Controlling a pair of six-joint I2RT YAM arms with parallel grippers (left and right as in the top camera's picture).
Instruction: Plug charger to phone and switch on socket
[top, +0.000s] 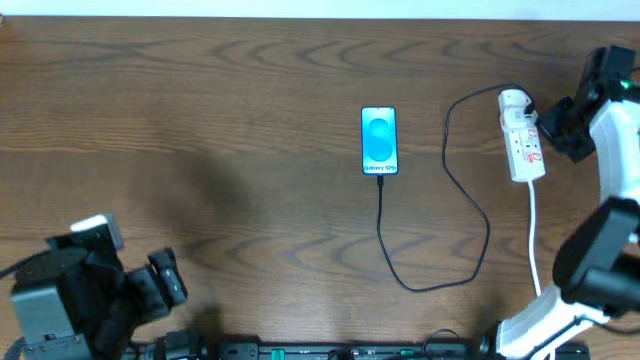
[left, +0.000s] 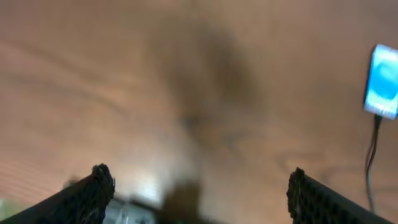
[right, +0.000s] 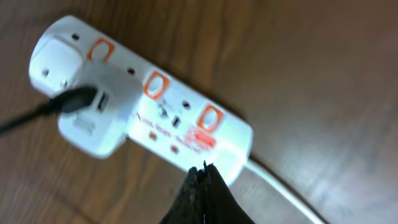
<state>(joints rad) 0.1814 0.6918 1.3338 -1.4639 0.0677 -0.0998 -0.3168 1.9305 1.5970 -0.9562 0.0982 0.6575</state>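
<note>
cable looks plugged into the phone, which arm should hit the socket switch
Right. The right gripper hangs just over the socket, fingers together near its red switches. The left gripper sits open far across the table, beyond the phone.

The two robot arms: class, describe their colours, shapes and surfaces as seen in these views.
The left arm is black and blocky, with a white block on top; its jaws are black and ridged. The right arm has smooth white curved links with black joints and black jaws. No readable markings show.
</note>
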